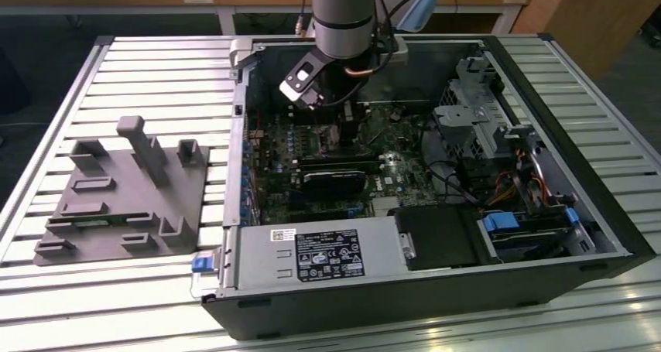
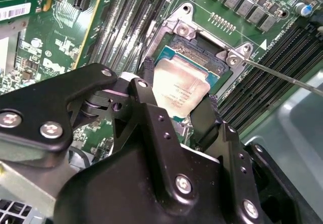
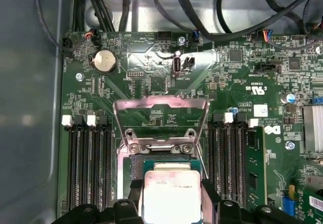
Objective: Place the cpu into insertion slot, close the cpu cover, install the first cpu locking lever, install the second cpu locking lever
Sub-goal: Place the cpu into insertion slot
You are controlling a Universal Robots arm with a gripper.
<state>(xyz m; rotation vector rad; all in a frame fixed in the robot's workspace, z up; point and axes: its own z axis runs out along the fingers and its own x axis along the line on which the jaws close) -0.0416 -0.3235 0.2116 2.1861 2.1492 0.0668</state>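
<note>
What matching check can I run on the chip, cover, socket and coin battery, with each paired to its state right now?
Things:
1. chip
2. cover
3. socket
4. coin battery

States:
A. swung up, standing open
B. round and silver, well apart from the tool
C. held between the tool's fingers
D. partly hidden under the chip, dark centre showing at one side

Pairs: 1-C, 2-A, 3-D, 4-B
</note>
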